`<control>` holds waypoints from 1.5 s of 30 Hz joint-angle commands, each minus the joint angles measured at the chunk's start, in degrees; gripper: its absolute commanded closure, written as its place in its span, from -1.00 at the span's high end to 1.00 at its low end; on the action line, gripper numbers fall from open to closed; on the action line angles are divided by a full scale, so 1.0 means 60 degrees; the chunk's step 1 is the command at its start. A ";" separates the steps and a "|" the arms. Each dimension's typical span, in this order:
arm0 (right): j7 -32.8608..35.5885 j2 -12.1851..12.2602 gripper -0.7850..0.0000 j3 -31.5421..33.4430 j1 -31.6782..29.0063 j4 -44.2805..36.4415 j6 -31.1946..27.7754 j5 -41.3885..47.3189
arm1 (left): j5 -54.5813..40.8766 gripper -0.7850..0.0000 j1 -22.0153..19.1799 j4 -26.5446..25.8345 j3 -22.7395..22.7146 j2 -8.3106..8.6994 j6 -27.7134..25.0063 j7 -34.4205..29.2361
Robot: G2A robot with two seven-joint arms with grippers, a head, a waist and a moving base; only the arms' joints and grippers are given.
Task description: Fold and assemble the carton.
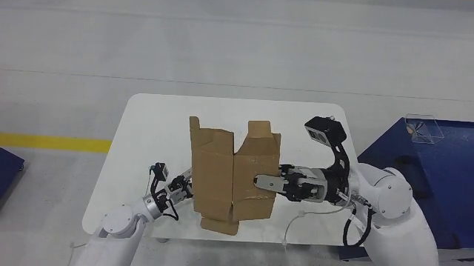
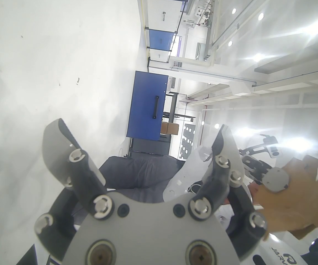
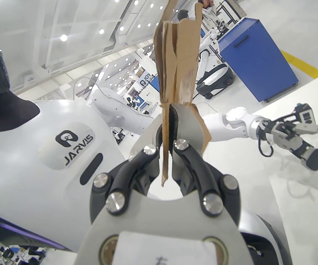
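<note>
- White table (image 1: 148,133): rounded corners, the carton is over its middle, toward the robot's edge.
- Carton (image 1: 222,177): brown cardboard, mostly flat, panels not squared up. Flaps stick out at the far and near ends. Edge-on from the right wrist (image 3: 176,64) the layers lie close together. Whether its lower edge rests on the table I cannot tell.
- Right gripper (image 1: 261,182): on the carton's right side, fingers clamped on a cardboard edge, which runs straight between them (image 3: 166,128).
- Left gripper (image 1: 185,184): low over the table just beside the carton's left side, fingers spread apart with nothing between them (image 2: 139,136). The carton sits off to one side of it (image 2: 294,191); contact cannot be told.
</note>
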 commanded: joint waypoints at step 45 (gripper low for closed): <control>0.1492 -0.1966 -1.00 -0.3933 0.0183 0.4627 0.8358 1.4179 | 0.0000 1.00 0.0000 0.0000 0.0000 0.0000 0.0000 0.0000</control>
